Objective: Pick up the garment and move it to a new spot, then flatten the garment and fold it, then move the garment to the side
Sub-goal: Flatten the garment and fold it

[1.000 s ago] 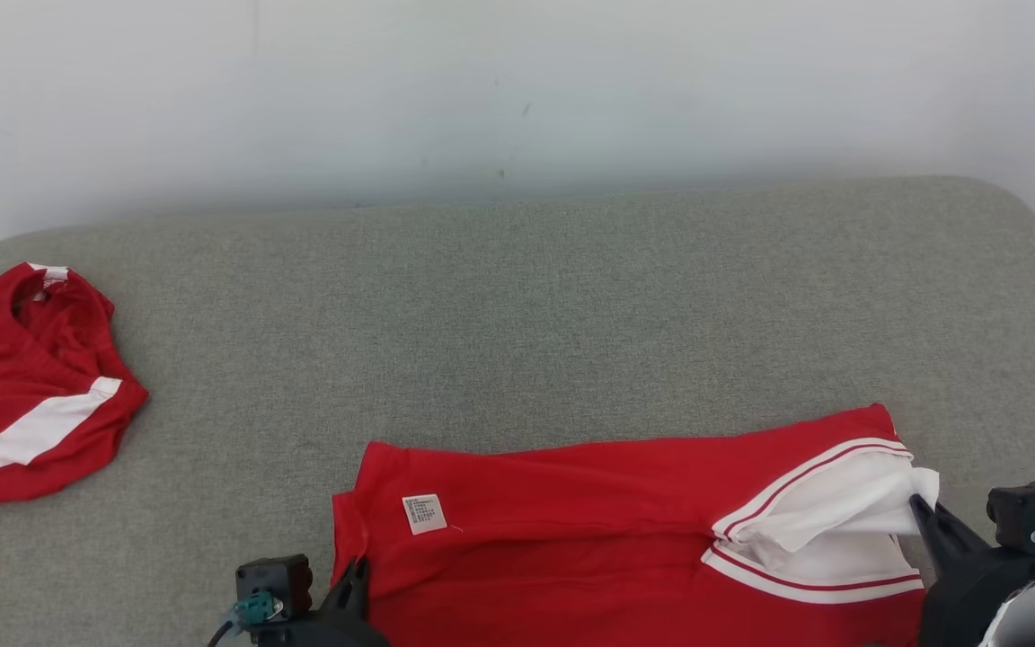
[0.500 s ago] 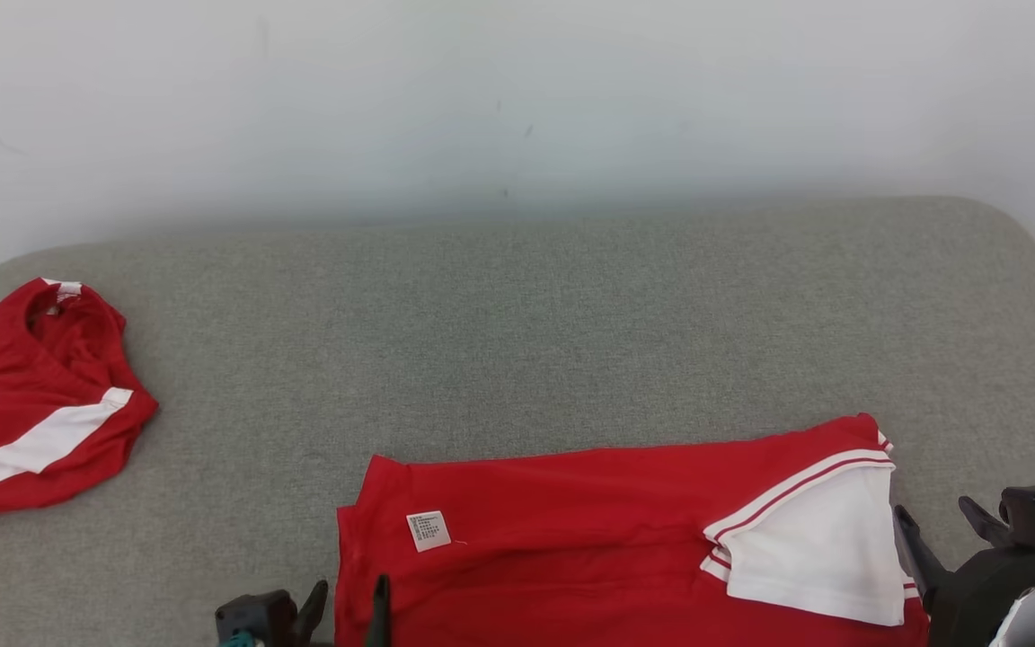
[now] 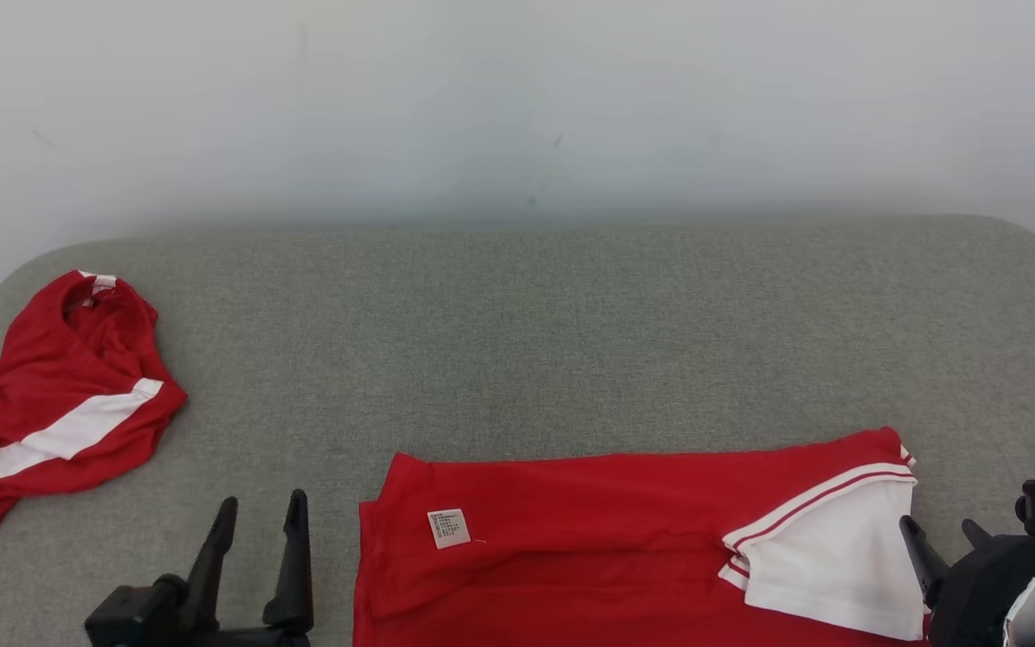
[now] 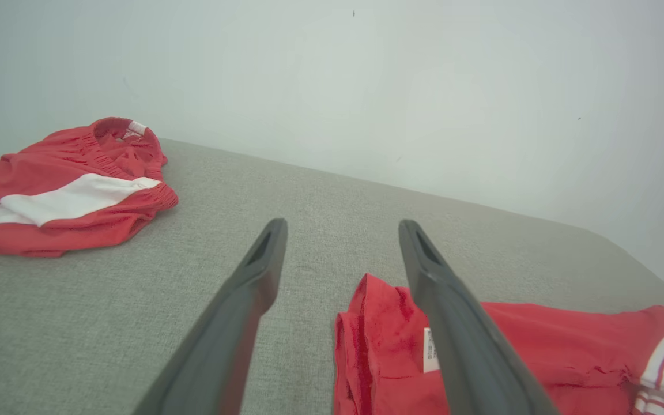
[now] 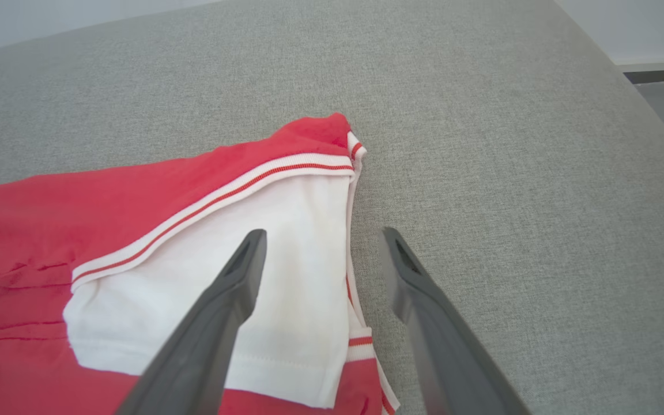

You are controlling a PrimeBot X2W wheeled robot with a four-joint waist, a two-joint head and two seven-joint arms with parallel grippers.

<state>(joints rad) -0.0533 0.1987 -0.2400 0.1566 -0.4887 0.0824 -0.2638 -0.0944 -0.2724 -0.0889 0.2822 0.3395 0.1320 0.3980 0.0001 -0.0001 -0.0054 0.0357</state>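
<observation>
At the near edge of the bench, flanking the flat-lying red garment with left claw and right claw both splayed wide and empty (likely lining up a grip for the next fold).

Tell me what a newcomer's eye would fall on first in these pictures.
The red garment with a white panel, spread flat at the near edge of the grey cushion. A second red-and-white garment, crumpled at the far left. The left gripper and right gripper stand open at the flat one's ends.
</observation>
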